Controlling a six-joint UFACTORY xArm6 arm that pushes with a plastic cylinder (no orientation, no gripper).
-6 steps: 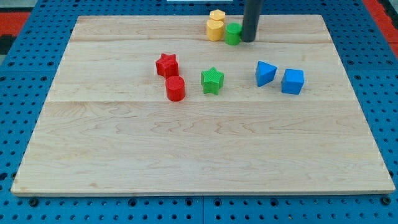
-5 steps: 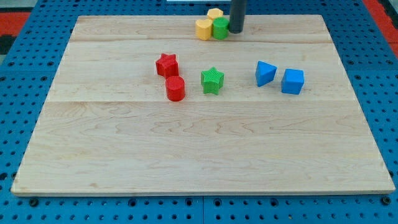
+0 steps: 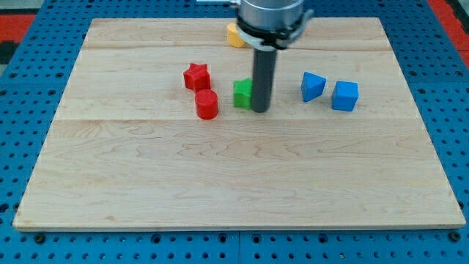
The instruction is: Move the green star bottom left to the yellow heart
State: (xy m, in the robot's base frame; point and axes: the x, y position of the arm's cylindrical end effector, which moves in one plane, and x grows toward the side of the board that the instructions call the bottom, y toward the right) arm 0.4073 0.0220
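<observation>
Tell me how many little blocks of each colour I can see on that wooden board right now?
Red: 2, a red star and a red cylinder
Blue: 2, a blue wedge and a blue cube
Green: 1, the green star, partly behind my tip
Yellow: 1, a yellow block, partly hidden
Total: 6 showing

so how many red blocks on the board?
2, both left of centre: red star, and a red cylinder just below-right of it. Arm hides the top-centre area, so others could be hidden.
</observation>
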